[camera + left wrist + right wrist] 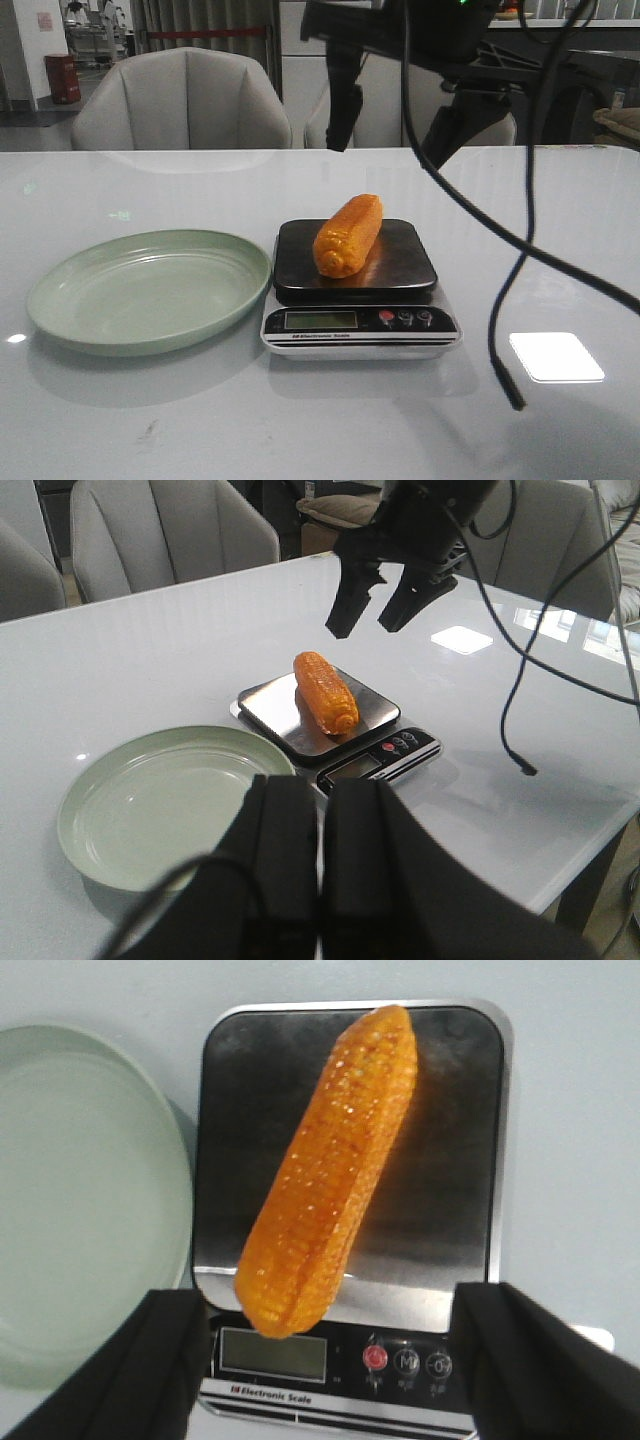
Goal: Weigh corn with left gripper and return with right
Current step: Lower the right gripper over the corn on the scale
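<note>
The orange-yellow corn (348,237) lies lengthwise on the black platform of the electronic scale (400,268), free of both grippers. The right wrist view shows it from above (330,1170), with one end overhanging the scale's display (272,1355). My right gripper (330,1300) is open, its fingers spread wide to either side, above the scale's front edge. It also shows in the left wrist view (378,598), hovering over the corn (325,692). My left gripper (320,785) is shut and empty, held back above the near rim of the plate (150,800).
An empty pale green plate (150,290) sits just left of the scale, nearly touching it. A black cable (500,330) hangs from the right arm down to the table right of the scale. Grey chairs (185,100) stand behind the table's far edge.
</note>
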`<state>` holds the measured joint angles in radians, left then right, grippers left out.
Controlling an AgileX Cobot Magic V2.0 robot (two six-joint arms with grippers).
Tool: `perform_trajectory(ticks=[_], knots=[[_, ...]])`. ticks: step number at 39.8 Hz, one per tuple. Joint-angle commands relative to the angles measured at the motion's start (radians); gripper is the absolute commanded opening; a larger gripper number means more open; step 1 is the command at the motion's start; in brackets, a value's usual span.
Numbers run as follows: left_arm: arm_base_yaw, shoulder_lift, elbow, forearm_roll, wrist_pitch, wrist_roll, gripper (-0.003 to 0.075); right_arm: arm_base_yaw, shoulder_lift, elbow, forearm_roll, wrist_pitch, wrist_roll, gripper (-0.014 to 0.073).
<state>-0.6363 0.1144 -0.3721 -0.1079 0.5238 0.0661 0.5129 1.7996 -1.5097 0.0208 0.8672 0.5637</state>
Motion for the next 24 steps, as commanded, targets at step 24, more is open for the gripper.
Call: perform_trajectory(ticks=[24], knots=[[-0.005,0.009,-0.027,-0.007,-0.081,0.001,0.0113,0.054,0.277,-0.314,-0.097,0.22,0.226,0.0345]])
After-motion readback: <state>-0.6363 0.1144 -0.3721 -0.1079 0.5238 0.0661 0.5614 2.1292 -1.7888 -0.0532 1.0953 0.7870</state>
